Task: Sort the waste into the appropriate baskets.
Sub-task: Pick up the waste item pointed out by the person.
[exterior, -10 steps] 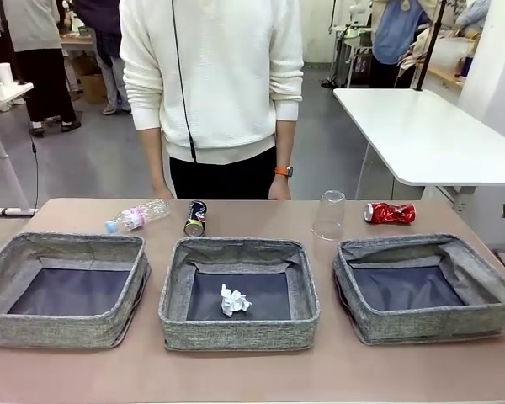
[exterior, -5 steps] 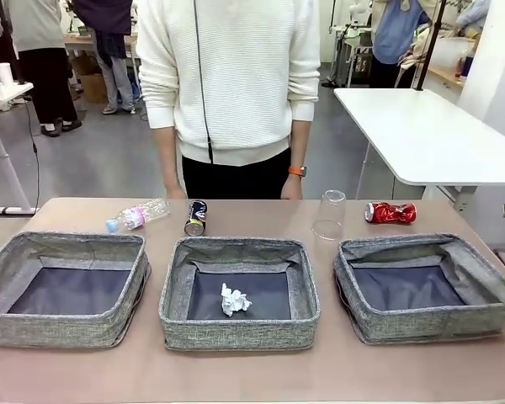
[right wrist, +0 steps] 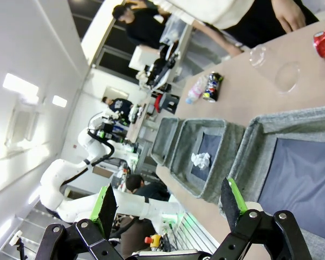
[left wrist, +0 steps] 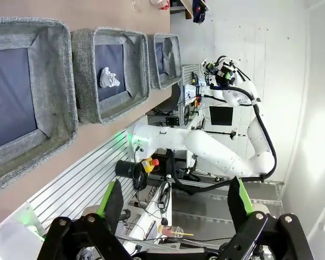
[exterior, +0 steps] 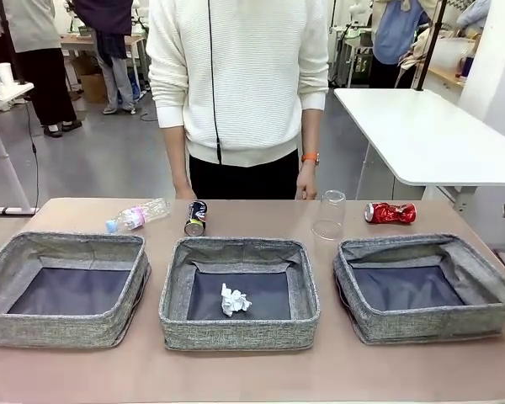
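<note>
Three baskets stand in a row across the near half of the table, side by side and apart. The left basket is toward the left edge, the middle basket at the centre, and the right basket toward the right edge.

The paper ball lies inside the middle basket, on its floor.

Four items sit behind the baskets, along the far edge:
- The bottle lies behind the left basket's far right corner.
- The left can is just right of the bottle, behind the middle basket's far left corner.
- The cup is behind the gap between the middle and right baskets.
- The right can is right of the cup, behind the right basket's far wall.

A person stands beyond the far edge, at the middle.
</note>
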`<state>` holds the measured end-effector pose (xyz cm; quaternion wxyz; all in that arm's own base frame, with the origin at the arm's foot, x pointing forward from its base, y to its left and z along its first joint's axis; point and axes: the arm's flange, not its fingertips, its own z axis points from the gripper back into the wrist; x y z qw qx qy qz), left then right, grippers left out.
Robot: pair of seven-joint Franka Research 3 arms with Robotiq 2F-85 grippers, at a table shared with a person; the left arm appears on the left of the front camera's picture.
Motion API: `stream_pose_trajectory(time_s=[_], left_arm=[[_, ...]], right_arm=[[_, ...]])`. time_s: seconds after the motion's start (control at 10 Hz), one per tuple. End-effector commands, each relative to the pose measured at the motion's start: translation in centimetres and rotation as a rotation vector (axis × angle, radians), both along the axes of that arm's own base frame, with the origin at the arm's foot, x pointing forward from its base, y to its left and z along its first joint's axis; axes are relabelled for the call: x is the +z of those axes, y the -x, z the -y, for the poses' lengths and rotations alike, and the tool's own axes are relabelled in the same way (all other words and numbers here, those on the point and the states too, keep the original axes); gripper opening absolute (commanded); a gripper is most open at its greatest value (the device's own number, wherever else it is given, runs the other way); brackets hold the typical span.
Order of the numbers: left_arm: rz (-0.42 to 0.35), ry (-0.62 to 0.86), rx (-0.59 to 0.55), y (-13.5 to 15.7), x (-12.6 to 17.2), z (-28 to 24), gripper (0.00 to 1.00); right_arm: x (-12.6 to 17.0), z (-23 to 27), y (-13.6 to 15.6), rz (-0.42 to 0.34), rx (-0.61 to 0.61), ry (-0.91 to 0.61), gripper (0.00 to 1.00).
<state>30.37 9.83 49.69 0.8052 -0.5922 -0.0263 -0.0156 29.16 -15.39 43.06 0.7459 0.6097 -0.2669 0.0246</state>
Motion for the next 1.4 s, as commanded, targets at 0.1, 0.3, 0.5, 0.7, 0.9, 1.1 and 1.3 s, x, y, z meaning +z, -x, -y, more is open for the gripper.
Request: stream_pose_trajectory(time_s=[0.1, 0.3, 0.5, 0.7, 0.9, 1.1, 1.3], left_arm=[[0.004, -0.002, -0.016, 0.3, 0.0, -0.1, 1.0], [0.004, -0.002, -0.016, 0.3, 0.0, -0.1, 1.0], [0.004, -0.002, -0.016, 0.3, 0.0, -0.1, 1.0], [0.004, -0.002, -0.016, 0.3, 0.0, -0.1, 1.0], [0.004, -0.002, -0.016, 0.3, 0.0, -0.1, 1.0], [0.004, -0.002, -0.016, 0.3, 0.0, -0.1, 1.0], [0.004, -0.002, -0.016, 0.3, 0.0, -0.1, 1.0]], right_arm=[[0.1, -0.1, -0.2, 0.031, -0.005, -0.009, 1.0], [0.1, -0.1, -0.2, 0.031, -0.005, -0.009, 1.0], [0.1, -0.1, -0.2, 0.031, -0.005, -0.009, 1.0], [0.1, -0.1, -0.2, 0.031, -0.005, -0.009, 1.0], [0.1, -0.1, -0.2, 0.031, -0.005, -0.009, 1.0], [0.1, -0.1, -0.2, 0.031, -0.005, -0.009, 1.0], [0.2, -2.5, -2.2, 0.023, -0.046, 0.473, 1.0]])
